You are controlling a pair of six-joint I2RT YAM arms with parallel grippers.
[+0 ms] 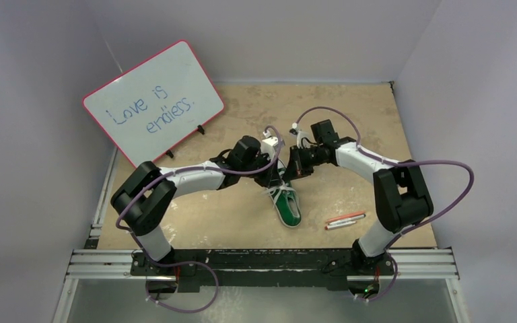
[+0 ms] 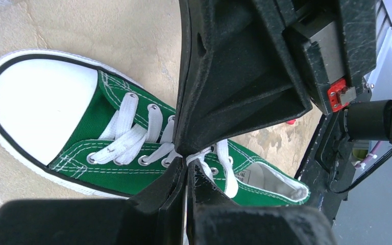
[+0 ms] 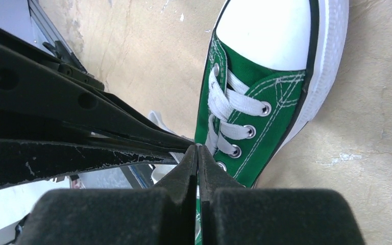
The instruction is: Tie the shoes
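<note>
Sneaker [image 1: 288,207] on table [image 1: 350,121]; left claw [image 2: 186,164] pinching laces [image 2: 132,133], right claw [image 3: 198,152] closed alongside

"What kind of place is this?"

"A robot lab. Two black-and-white robot arms [image 1: 188,176] with purple cables [image 1: 444,165] stand on silver metal rails [image 1: 101,259]."

"What else?"

"Plain white walls [image 1: 276,33] box in a tan wooden table [image 1: 350,108]. There's a pink-framed whiteboard [image 1: 153,101] too."
</note>
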